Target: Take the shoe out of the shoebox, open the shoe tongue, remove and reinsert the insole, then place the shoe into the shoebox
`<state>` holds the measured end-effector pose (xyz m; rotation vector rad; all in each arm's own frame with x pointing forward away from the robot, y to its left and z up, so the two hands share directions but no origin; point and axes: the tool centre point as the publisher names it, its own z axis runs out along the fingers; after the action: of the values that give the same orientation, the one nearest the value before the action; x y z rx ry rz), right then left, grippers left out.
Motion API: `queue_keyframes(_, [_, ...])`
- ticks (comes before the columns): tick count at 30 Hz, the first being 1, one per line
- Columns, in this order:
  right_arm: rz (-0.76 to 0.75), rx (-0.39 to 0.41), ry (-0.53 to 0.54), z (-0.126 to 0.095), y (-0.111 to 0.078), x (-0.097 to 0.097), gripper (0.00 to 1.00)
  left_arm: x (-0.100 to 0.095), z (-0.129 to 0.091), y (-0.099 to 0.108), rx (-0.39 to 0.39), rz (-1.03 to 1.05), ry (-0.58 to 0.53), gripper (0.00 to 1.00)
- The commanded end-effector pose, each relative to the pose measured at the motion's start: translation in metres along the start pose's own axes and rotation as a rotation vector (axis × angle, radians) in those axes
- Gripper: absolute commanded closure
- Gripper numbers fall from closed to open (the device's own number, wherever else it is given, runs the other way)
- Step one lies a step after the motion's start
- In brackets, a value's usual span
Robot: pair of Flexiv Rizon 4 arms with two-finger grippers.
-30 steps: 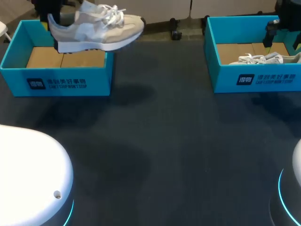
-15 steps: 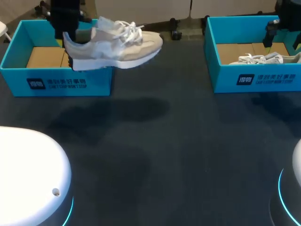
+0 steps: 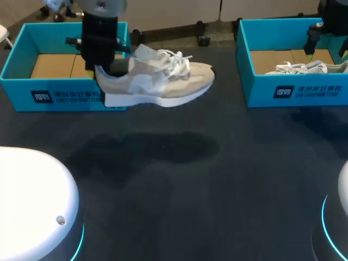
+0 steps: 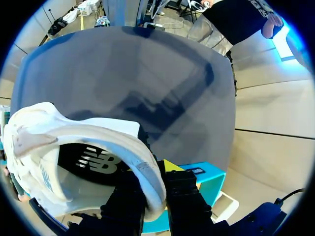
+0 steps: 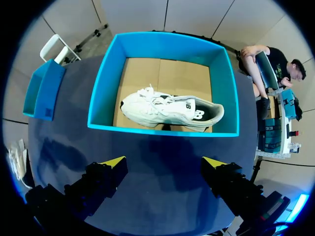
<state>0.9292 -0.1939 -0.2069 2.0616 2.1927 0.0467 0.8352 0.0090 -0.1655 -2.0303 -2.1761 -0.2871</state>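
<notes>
Lighting's bright and even, coming from overhead. The shoe [image 3: 157,81] in the left gripper [image 3: 106,76] throws a wide, soft shadow on the dark table [image 3: 217,179] right below it. The white arm base [image 3: 32,190] nearby looks blown out.

Table [image 3: 217,179]: dark, matte surface. Two open teal boxes rest directly on it, both along the far edge and well apart. Left box [image 3: 65,97] sits at the far left corner, right box [image 3: 296,89] at the far right corner. Each stands upright on its base, printed front wall toward the robot. A broad soft shadow falls on the surface just ahead of the left box.
</notes>
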Motion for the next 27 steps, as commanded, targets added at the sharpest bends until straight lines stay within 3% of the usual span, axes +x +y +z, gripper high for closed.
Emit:
queue_keyframes(1, [0.0, -0.001, 0.0, 0.0, 0.0, 0.0, 0.0, -0.008, 0.0, -0.014, -0.023, -0.014, -0.007, 1.0])
queue_keyframes(18, [0.0, -0.001, 0.0, 0.0, 0.0, 0.0, 0.0, -0.054, 0.022, -0.057, 0.084, -0.048, -0.083, 1.0])
queue_keyframes(27, [0.0, -0.001, 0.0, 0.0, 0.0, 0.0, 0.0, -0.076, 0.041, -0.077, 0.084, -0.004, -0.068, 1.0])
